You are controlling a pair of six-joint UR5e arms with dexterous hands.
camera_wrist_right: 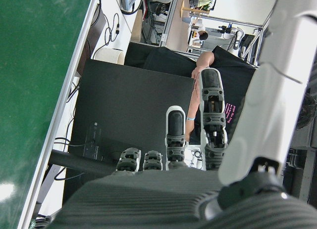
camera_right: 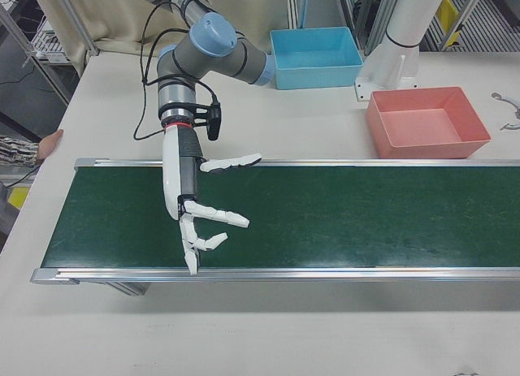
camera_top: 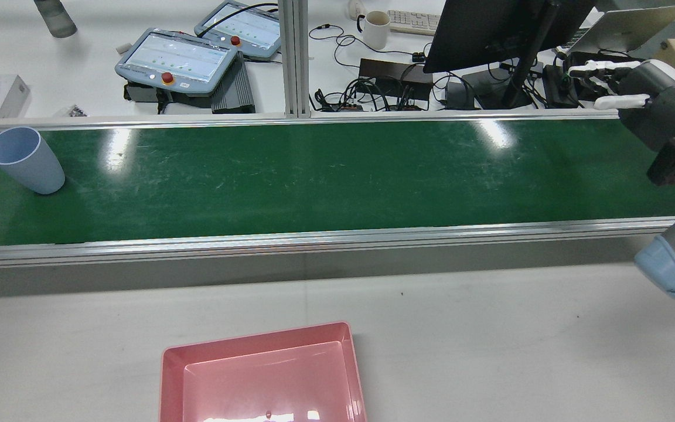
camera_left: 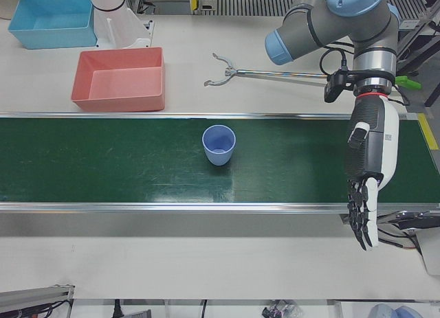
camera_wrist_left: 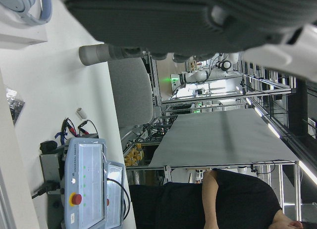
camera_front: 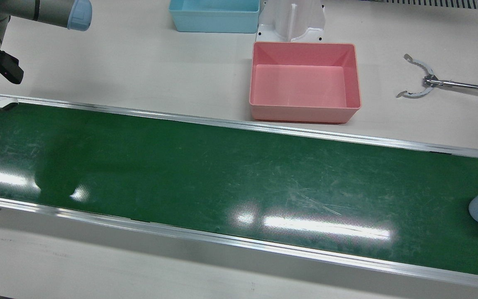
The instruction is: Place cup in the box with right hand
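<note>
Green conveyor belt (camera_top: 314,176) runs the length of the pale counter (camera_top: 490,328), and everything in play sits on or beside it. At one end of the belt stands the light blue cup (camera_top: 24,159), upright with its mouth open upward, alone and touching nothing; that is the end before the robot's left arm. The right hand (camera_right: 199,222) hangs over the opposite end, well apart from the cup, palm toward the belt and fingers spread, holding nothing. That posture reads as waiting: presumably the belt is meant to carry the cup along to it. The pink box (camera_front: 304,82) lies empty on the counter just beside the belt's robot-side rail, roughly midway, an easy drop once the cup is lifted. The left hand (camera_left: 368,184) reaches across its own end of the belt with fingers straight and loosely apart, also empty and clear of the cup's path.
</note>
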